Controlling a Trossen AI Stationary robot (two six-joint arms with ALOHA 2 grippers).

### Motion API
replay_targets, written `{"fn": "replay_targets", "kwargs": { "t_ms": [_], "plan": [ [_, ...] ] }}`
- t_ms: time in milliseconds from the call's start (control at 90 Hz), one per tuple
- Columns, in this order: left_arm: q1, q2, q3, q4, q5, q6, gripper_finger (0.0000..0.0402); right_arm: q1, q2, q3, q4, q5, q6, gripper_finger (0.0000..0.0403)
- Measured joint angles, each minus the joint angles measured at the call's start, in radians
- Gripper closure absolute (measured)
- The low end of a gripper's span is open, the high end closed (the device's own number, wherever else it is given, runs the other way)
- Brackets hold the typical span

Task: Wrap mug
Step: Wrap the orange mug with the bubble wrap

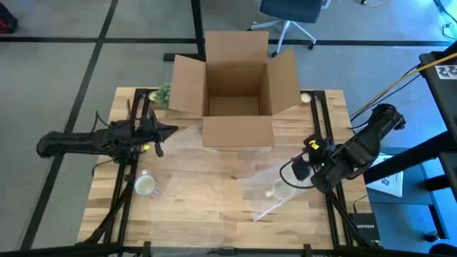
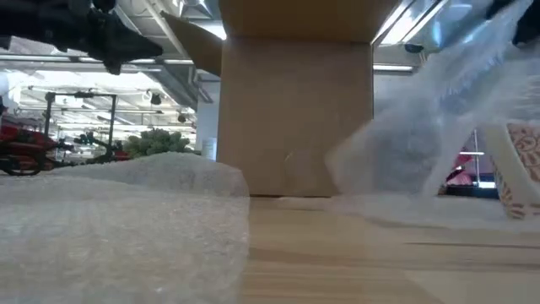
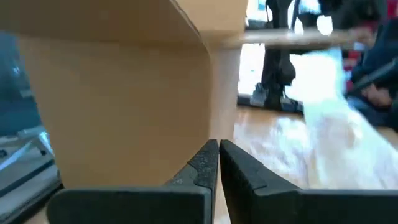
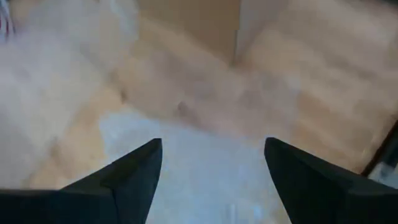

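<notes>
Presently: mug [image 1: 146, 185] upright near the worktop's [image 1: 214, 214] left edge, clear of the bubble wrap [image 1: 268, 187]; left gripper [image 1: 169, 130] pinched together, empty, by the cardboard box [image 1: 235, 86]; right gripper [image 1: 298, 170] spread apart over the wrap's right side; risk—sheet drags or bunches short of the mug.

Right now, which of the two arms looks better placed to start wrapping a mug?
Probably the right. The right gripper hangs open beside the mug lying in bubble wrap. The left gripper is shut, up by the cardboard box, with another mug bare near its arm.
</notes>
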Motion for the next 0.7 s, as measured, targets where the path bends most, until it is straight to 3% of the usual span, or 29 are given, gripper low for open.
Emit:
{"fn": "replay_targets", "kwargs": {
  "t_ms": [133, 322, 444, 533, 700],
  "plan": [
    [-0.036, 0.123, 0.028, -0.003, 0.000, -0.010, 0.0402, 0.000, 0.001, -0.007, 0.005, 0.032, -0.036, 0.0132],
    [-0.100, 0.268, 0.092, 0.007, 0.000, -0.001, 0.0402, 0.013, -0.009, -0.010, 0.206, -0.265, -0.217, 0.0132],
    [-0.135, 0.357, 0.119, 0.003, -0.001, -0.017, 0.0402, 0.036, 0.010, -0.052, 0.351, -0.287, -0.266, 0.0132],
    [-0.157, 0.409, 0.136, 0.008, -0.002, -0.028, 0.0402, 0.035, 0.048, -0.099, 0.360, -0.308, -0.267, 0.0137],
    [-0.197, 0.495, 0.166, 0.027, -0.008, -0.063, 0.0402, 0.032, 0.128, -0.176, 0.401, -0.355, -0.314, 0.0189]
  ]
}}
